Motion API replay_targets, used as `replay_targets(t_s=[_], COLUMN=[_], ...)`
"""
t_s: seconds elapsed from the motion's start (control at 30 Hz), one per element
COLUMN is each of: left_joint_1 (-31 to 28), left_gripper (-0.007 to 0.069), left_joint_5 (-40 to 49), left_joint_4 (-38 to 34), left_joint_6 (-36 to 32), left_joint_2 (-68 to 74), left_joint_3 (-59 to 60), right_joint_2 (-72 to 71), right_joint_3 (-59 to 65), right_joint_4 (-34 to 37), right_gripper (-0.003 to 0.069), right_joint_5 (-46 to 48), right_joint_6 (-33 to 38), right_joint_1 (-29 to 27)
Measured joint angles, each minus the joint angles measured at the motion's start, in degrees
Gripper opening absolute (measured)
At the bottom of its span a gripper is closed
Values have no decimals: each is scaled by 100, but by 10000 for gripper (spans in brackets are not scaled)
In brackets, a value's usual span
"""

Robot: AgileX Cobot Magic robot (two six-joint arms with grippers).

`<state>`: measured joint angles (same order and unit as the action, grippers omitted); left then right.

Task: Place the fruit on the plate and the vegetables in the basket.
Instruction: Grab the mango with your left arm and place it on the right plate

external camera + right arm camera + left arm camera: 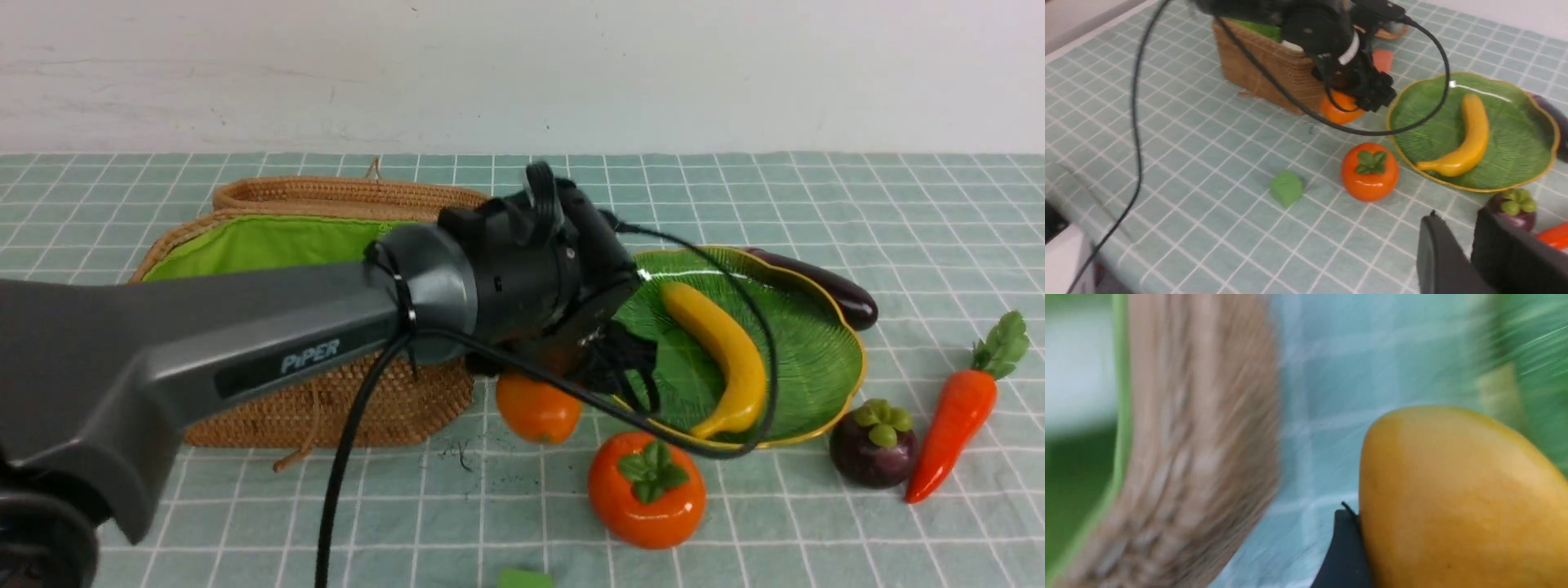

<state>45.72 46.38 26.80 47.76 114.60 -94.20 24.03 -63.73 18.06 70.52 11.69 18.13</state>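
My left gripper (549, 384) is shut on the orange-yellow mango (538, 406) (1453, 498), between the wicker basket (326, 400) and the green plate (816, 359). One black finger (1345, 547) presses on the mango's side. A yellow banana (722, 351) lies on the plate. The persimmon (647, 490) stands in front of the plate, with the mangosteen (873, 445) and the carrot (955, 412) to its right. The eggplant (824, 286) lies behind the plate. My right gripper (1457, 222) hovers high over the table, its fingers a narrow gap apart and holding nothing.
A small green block (1287, 188) lies on the checked cloth in front of the persimmon (1370, 171). A salmon block (1383, 60) sits behind the left arm. The left arm's cable (718, 445) loops over the plate's front rim. The basket's lid (343, 194) lies open behind it.
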Motion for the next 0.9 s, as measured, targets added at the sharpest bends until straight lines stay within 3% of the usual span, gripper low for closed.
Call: replay_targets(t_s=[0.07,0.2,0.23,0.27,0.37,0.5,0.73,0.9], left_joint_1=[83,311,311,268,67,-204,-278,-255], left_gripper=[552,552,552,552,552,552,552,640], left_joint_5=[-110,-657,-657,-713,-726,-702,-969,-1207], left_joint_4=[-75,-1067,-1067,-1433,-2047,-2215,-1980,-1944], left_joint_6=[-315,-2030,-2030,-2565,-3265,-3648,-3721,-3723], left_joint_2=[-65,49,49,263,788,1515,1898,1874], left_joint_3=[-153,-782,-815,-1057,-1554,-2124,-2357,-2396], right_joint_2=[0,0,0,0,0,0,0,0], right_joint_3=[0,0,0,0,0,0,0,0], right_joint_4=[-237,-867,-867,-884,-784,-540,-412,-395], right_gripper=[144,148,148,148,148,150,153,150], right_joint_5=[-77,-216,-216,-211,-134,117,209,209], right_joint_6=[-171,-785,-785,-851,-870,-870,-870,-870], right_joint_1=[0,0,0,0,0,0,0,0])
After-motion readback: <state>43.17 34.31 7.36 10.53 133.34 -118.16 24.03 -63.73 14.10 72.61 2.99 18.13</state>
